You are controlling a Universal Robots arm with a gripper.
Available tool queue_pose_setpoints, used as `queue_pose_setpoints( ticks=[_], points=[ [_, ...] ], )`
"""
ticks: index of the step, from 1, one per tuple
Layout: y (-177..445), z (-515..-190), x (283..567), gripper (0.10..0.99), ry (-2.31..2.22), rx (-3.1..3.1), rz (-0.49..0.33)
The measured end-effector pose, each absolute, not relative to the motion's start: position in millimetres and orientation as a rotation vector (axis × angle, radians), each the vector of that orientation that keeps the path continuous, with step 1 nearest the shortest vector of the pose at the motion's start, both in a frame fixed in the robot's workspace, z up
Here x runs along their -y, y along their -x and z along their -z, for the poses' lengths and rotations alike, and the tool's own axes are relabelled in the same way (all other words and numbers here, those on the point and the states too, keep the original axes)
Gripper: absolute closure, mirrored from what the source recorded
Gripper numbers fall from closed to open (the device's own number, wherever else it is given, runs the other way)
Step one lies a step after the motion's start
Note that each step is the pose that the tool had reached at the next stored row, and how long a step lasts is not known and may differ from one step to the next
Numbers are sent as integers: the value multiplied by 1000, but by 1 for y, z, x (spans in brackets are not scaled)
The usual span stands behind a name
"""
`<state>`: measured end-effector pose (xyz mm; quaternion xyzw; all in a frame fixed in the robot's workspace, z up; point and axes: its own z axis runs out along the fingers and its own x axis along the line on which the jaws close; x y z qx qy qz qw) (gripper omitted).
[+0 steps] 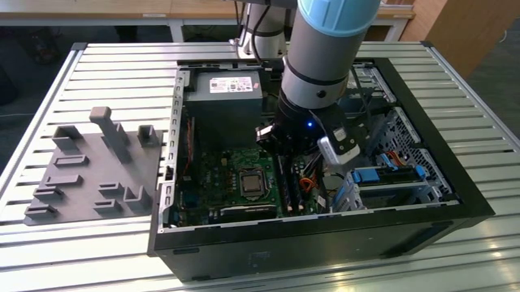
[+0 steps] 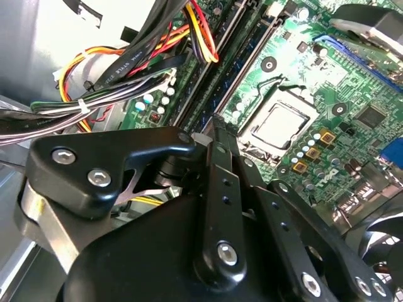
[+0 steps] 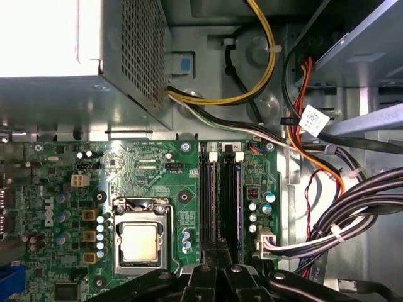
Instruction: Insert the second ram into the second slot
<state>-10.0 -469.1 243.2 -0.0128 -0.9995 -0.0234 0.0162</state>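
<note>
Two long memory slots run side by side on the green motherboard (image 3: 145, 170), next to the processor socket (image 3: 139, 242). A thin stick with blue edges, the second ram (image 3: 231, 201), stands in the slot nearer the cable bundle, and it also shows in the second wrist view as the ram (image 2: 242, 63). My gripper (image 3: 217, 248) hangs low over the two slots with its black fingers (image 2: 217, 182) drawn together and nothing visible between them. In the exterior view the gripper (image 1: 284, 156) sits inside the open computer case, just above the ram (image 1: 298, 185).
The black case (image 1: 325, 240) lies open on a slatted table. A power supply (image 1: 223, 91) sits at the back and drive bays (image 1: 390, 176) on the exterior view's right. Coloured cable bundles (image 3: 340, 220) run close beside the slots. A grey holder fixture (image 1: 97, 167) stands outside the case.
</note>
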Motion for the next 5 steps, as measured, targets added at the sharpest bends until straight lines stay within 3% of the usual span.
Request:
queue_pose_setpoints(
  ticks=[5],
  points=[
    [10, -243, 469, 984, 40, 3108, 74]
  ],
)
